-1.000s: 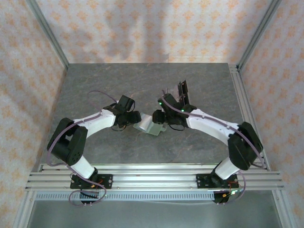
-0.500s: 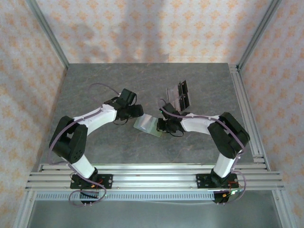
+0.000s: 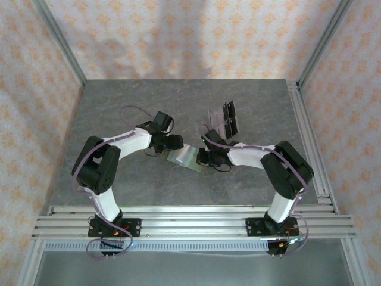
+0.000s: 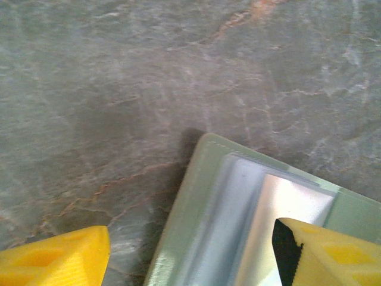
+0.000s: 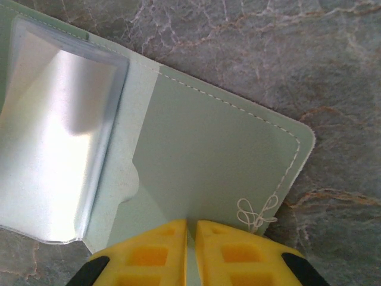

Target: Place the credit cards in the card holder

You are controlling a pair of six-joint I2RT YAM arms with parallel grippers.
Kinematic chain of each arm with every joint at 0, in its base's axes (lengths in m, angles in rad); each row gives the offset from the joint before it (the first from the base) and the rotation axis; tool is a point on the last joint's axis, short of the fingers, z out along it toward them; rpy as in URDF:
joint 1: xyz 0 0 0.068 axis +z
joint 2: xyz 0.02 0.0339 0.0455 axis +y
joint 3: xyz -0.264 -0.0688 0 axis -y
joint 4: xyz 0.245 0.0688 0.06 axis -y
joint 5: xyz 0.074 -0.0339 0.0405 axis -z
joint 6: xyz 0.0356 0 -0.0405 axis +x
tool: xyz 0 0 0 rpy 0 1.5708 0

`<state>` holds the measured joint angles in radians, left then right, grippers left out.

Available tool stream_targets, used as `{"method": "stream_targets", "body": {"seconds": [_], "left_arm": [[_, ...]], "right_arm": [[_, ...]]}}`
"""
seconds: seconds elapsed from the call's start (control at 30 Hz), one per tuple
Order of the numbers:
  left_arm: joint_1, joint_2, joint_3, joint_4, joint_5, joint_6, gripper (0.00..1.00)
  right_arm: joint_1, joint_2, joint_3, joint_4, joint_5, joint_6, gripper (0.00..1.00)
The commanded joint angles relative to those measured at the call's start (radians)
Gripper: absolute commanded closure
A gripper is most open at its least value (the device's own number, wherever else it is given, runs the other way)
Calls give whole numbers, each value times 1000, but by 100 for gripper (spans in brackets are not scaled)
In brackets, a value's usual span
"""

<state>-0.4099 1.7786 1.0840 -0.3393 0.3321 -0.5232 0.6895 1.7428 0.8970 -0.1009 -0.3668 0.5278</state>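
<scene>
The sage-green card holder (image 3: 183,157) lies open on the grey table between both arms. In the right wrist view the card holder (image 5: 214,149) shows its pale inside, white stitching and a shiny clear sleeve (image 5: 59,137). My right gripper (image 5: 191,233) is shut on the thin near edge of the card holder's right flap, and it sits at the card holder's right side (image 3: 203,157). My left gripper (image 4: 190,262) is open, its yellow fingers astride the card holder's corner (image 4: 208,196), and it sits at the card holder's upper left (image 3: 175,145). The credit cards (image 3: 224,119), black and greyish, stand in a clear rack behind the right gripper.
Aluminium rails run along the table's right edge (image 3: 306,131) and near edge (image 3: 190,220). Patterned walls close in the back and both sides. Bare stone-look tabletop (image 3: 119,113) stretches behind the left arm.
The right arm has dropped from a raised pose to the card holder's right edge. The left arm has swung in closer to the card holder's left side.
</scene>
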Motion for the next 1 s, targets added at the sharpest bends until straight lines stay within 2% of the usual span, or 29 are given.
{"method": "stream_targets", "body": {"seconds": [0.0,0.23,0.47,0.67,0.97], "left_arm": [[10,23,8,60,83,3,27],[13,33,-12,113,161,-5,29],[34,-52,-70,180,227,-60,36],[34,-99,-129,304,321,-134,43],[6,-154,-174,371,362,-204,47]], "right_arm": [[-9,71,-52,-19,57,1,86],[-8,82,-55,-15,57,3,86],[-8,97,-51,-11,54,0,87],[-8,112,-55,-6,53,-2,87],[-10,131,-53,-3,53,-6,87]]}}
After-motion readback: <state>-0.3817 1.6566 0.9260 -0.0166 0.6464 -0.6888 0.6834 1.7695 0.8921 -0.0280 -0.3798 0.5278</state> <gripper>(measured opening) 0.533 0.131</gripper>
